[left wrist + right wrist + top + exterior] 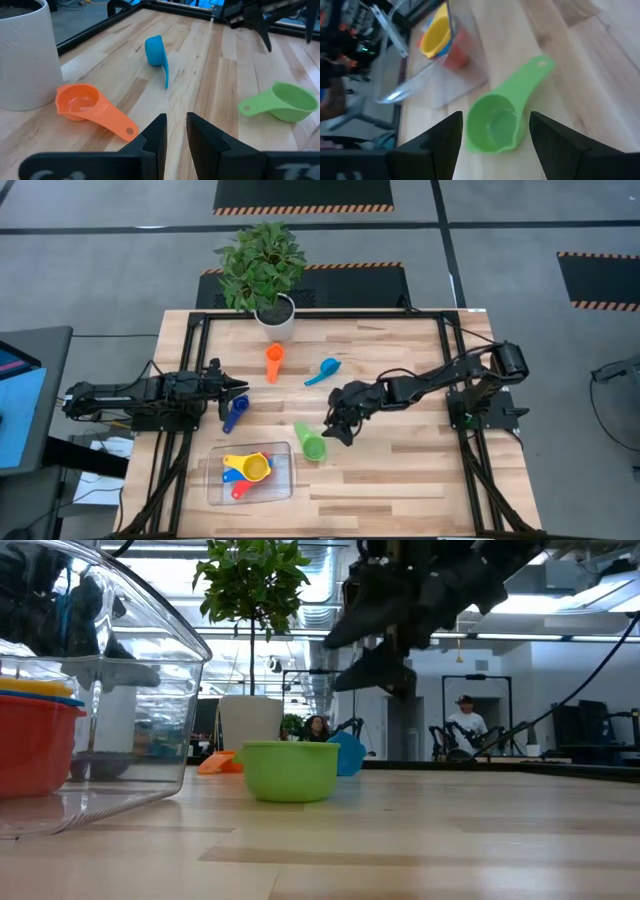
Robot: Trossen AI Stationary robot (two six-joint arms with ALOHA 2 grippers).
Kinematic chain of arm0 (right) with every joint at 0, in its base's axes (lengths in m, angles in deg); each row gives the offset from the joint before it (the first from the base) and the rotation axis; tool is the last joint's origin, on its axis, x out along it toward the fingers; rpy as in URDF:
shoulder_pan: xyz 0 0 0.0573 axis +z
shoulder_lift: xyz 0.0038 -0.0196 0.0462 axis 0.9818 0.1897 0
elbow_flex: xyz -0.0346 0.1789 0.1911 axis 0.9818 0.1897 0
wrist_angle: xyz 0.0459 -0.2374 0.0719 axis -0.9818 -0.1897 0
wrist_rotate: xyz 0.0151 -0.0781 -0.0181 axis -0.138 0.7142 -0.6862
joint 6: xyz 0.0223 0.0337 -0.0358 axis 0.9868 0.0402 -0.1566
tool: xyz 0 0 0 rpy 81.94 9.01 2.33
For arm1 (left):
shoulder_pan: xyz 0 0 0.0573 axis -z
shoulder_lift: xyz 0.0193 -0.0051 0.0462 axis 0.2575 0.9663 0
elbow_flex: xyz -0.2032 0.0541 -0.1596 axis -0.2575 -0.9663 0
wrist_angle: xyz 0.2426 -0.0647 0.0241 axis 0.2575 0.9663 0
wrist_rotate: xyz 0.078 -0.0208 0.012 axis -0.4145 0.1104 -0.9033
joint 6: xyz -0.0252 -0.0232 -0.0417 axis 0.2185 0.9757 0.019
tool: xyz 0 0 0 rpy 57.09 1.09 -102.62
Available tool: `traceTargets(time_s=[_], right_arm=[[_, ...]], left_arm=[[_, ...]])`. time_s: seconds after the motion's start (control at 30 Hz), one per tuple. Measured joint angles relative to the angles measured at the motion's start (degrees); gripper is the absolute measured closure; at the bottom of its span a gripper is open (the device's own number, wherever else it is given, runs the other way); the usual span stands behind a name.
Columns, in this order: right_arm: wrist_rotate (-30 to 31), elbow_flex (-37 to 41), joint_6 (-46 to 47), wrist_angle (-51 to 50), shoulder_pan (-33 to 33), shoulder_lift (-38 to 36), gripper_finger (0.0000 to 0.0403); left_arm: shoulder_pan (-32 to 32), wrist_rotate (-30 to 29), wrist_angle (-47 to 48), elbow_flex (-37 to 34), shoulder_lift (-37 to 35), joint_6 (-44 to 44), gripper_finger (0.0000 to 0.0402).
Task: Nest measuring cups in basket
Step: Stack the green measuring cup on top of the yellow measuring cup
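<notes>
The green cup point(310, 443) lies on its bowl base on the wood, its handle pointing toward the far edge. My right gripper point(336, 428) hovers open above it; in the right wrist view its fingers point(445, 137) stand on either side of the green bowl point(492, 125) without touching it. The clear basket point(213, 480) near the near edge holds yellow point(257, 467), red and blue cups nested together. The orange cup point(274, 362), light blue cup point(322, 371) and dark blue cup point(234, 413) lie on the table. My left gripper point(240, 390) waits beside the dark blue cup, its fingers a narrow gap apart.
A white plant pot point(276, 315) with a leafy plant stands at the far edge, close to the orange cup. A black frame rail point(320, 314) borders the tabletop. Bare wood lies to the right of the green cup. People show in the room beyond the table point(465, 720).
</notes>
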Motion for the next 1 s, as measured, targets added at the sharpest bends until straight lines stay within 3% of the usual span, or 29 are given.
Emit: traceTargets(time_s=[0.13, 0.23, 0.37, 0.47, 0.53, 1.0], right_arm=[[1.41, -2.79, -5.30, 4.55, 1.17, 3.20, 0.0148], [1.40, -8.33, -12.33, 1.96, 1.77, 5.93, 0.0148], [3.01, -18.17, -19.17, -14.09, 1.60, 8.16, 0.0148], [9.93, -24.75, -19.87, -29.82, 1.31, 10.07, 0.0148], [13.42, -26.78, -17.96, -35.26, 1.26, 11.99, 0.0148], [13.99, -27.41, -12.63, -34.55, 4.32, 19.23, 0.0148]], left_arm=[[-0.02, 0.00, -0.01, 0.01, -0.02, 0.00, 0.0340], [-0.02, -0.02, 0.01, 0.00, -0.02, 0.00, 0.0340], [-0.01, 0.00, 0.01, 0.01, -0.02, 0.07, 0.0340], [-0.02, 0.00, 0.03, 0.01, -0.02, 0.07, 0.0340], [0.00, 0.00, 0.07, 0.00, -0.02, 0.07, 0.0340], [0.00, 0.00, 0.03, 0.01, -0.02, -0.15, 0.0340]])
